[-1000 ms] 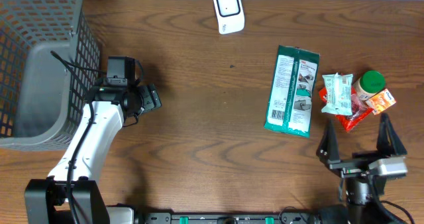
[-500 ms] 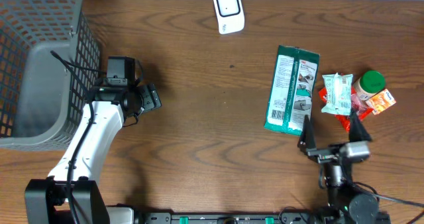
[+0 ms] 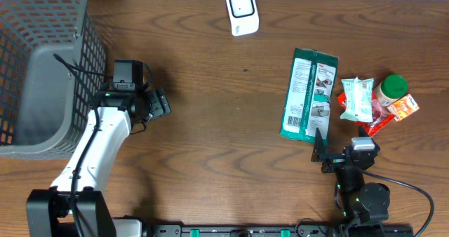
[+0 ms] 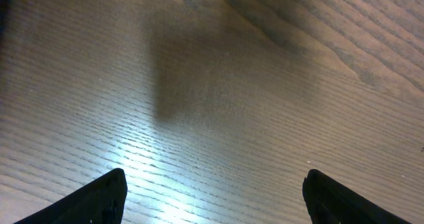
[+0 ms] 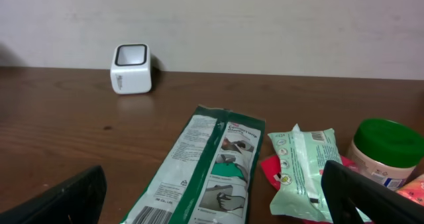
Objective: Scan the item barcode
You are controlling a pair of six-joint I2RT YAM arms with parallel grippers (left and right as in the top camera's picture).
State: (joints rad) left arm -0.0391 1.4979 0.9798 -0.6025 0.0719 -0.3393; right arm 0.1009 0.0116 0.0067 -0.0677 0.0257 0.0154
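Dark wood-grain table (image 3: 217,118) (glossy, bright glare patch (image 4: 156,184) on surface); plain pale wall (image 5: 265,25) behind far edge.

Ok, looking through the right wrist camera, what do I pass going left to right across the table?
White scanner → long green packet → pale green pouch → green-lidded jar.

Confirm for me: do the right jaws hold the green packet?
No, the green packet lies flat on the table, and the right jaws stand wide open with nothing gripped.
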